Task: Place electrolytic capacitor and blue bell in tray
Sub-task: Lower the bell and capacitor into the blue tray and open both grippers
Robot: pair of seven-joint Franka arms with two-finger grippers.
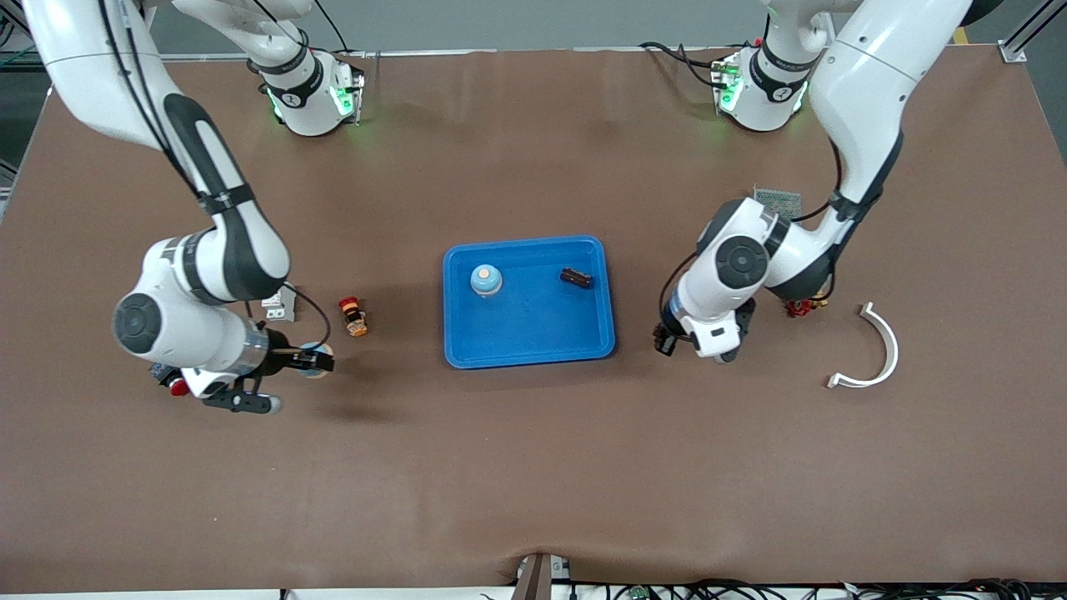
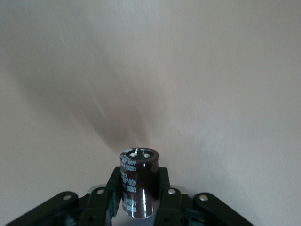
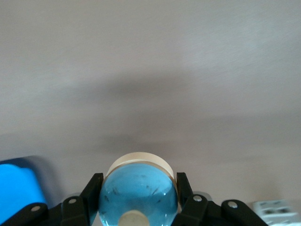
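Glossy blue domed bell (image 3: 138, 194) clamped in right hand (image 3: 138, 207); smooth brown cylindrical capacitor (image 2: 139, 182) in left hand (image 2: 139, 200).

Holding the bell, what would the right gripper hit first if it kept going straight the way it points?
Probably nothing but bare table. The right gripper, jaws shut on the blue bell, aims almost straight down at the table beside the tray, well clear of its rim.

table (image 1: 533, 467): brown mat covering it, wrinkled at the edge nearest the front camera
floor (image 1: 1046, 83): grey, past the table's corner (left arm's end)
light: even, soft shadows
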